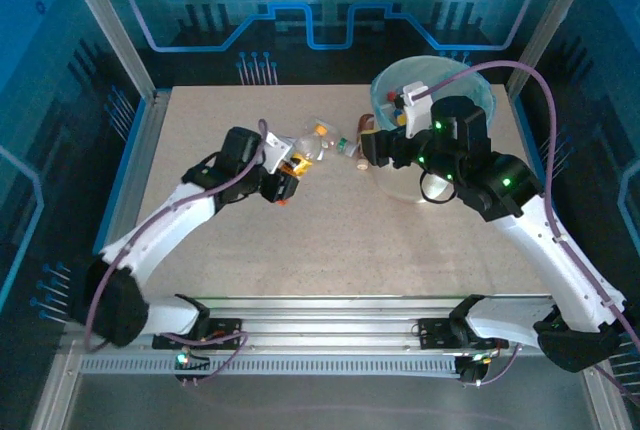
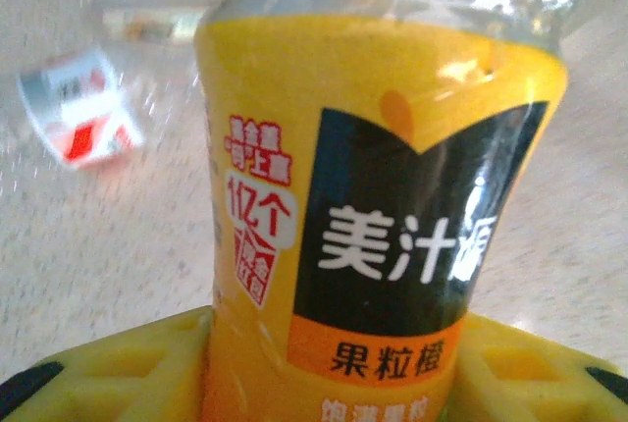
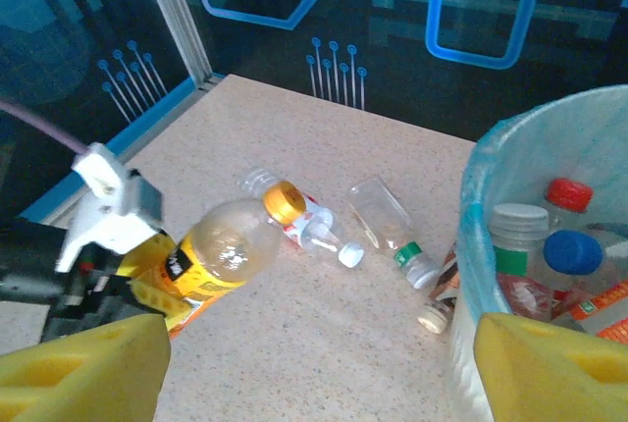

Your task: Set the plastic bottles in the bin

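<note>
Top view: table (image 1: 330,250) is fenced by blue panels (image 1: 100,10) on the left, back and right, with an aluminium rail (image 1: 330,312) along the bottom edge. Bare tabletop runs across the lower middle between the arms, and the upper-left area is free too. Clutter sits upper centre to upper right.

Bin (image 1: 478,88) is upper right, near the back-right corner, blue liner over the rim. The right-wrist view shows capped bottles inside: red cap (image 3: 567,194), white cap (image 3: 520,214), blue cap (image 3: 571,250).

Left gripper (image 1: 285,188) is centre-left in the top view, clamped on the orange-label bottle (image 2: 383,196). Both yellow fingers (image 2: 118,368) press on the label, and the neck points away from the wrist. It is well apart from the bin, with loose bottles in between.

Right gripper (image 3: 319,368) has jaws wide apart with nothing between them. It is just beside the bin's left wall, its right finger overlapping that wall at the lower right of its own view.

Loose on the table:
- red-label bottle (image 3: 312,226), just beside the orange cap
- green-label bottle (image 3: 388,221), next to it
- small bottle (image 3: 440,294), against the bin's base
</note>
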{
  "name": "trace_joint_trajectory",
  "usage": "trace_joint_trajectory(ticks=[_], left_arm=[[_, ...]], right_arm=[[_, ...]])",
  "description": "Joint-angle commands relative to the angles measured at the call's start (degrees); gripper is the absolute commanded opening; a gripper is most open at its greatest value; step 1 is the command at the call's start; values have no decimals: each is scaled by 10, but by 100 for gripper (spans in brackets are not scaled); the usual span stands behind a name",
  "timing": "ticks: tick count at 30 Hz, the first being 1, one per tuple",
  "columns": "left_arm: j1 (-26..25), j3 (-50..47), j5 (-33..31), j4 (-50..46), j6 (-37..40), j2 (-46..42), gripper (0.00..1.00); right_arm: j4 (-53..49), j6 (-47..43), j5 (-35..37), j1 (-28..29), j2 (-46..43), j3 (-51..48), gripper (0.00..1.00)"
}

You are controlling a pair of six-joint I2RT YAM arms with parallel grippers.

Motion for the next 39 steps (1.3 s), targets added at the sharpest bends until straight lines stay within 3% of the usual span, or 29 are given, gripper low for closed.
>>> trace_joint_trajectory(ticks=[1,9,17,21,34,39], left_arm=[[-8,-22,87,104,-28,-70,52],[-33,-18,191,170,-40,-140,54],[-70,3,227,186,-41,-140,53],[-82,8,234,185,-37,-139,53],[-87,15,245,174,-36,-135,53],[-87,19,237,167,-41,-138,58]], right_arm=[[43,22,-46,7,-11,-10,84],[128,63,-178,6,2,-17,88],[175,86,-294,5,29,12,87],[177,88,-306,5,35,16,83],[154,68,-315,5,38,25,45],[128,50,-305,5,38,34,21]])
